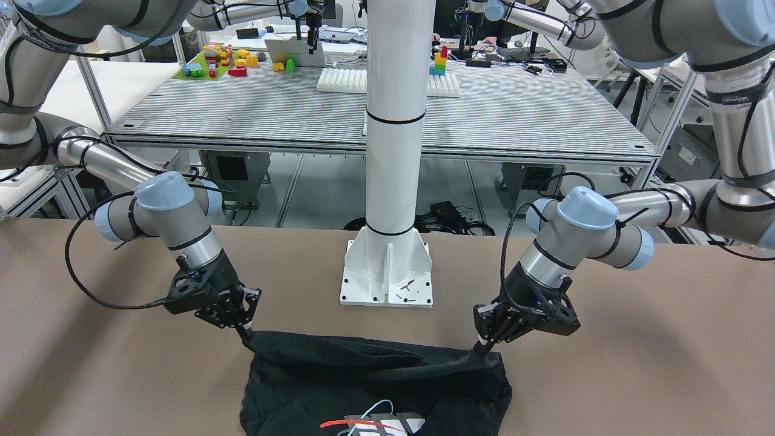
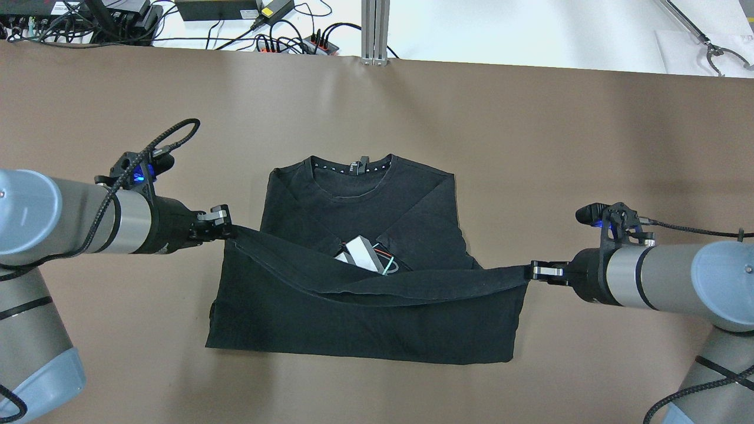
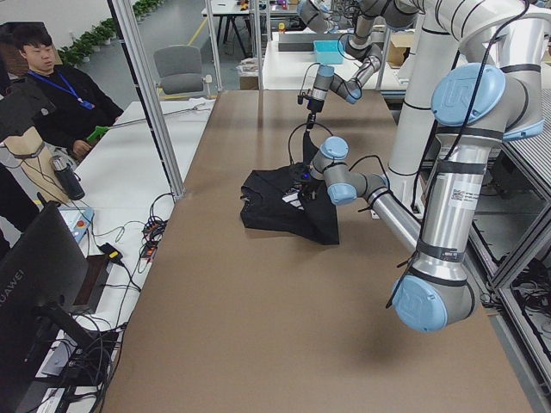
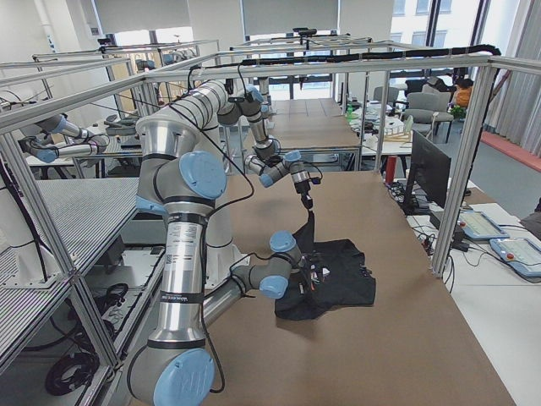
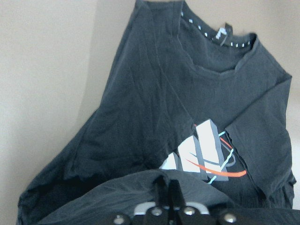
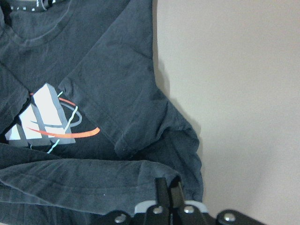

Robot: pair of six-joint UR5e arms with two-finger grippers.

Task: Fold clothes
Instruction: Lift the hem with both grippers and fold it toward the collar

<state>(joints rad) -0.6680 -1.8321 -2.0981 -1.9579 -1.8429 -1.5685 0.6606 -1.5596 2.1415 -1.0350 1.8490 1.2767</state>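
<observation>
A brown table (image 2: 589,147) fills the workspace, with a white pillar (image 1: 393,151) fixed to it by a base plate (image 1: 387,275). Behind the pillar stands a slatted bench (image 1: 514,115) carrying coloured blocks (image 1: 218,60), and a person (image 3: 52,95) sits beside the table in the left side view. The black T-shirt (image 2: 365,330) lies at the table's middle, collar away from the robot, sleeves folded in over the chest — a white-grey print (image 5: 201,154) with red and pale blue strokes shows. Its lower hem is raised and stretched between the arms: the left gripper (image 2: 231,231) pinches one corner, fingers pressed together on the fabric, and the right gripper (image 2: 530,272) pinches the other likewise.
</observation>
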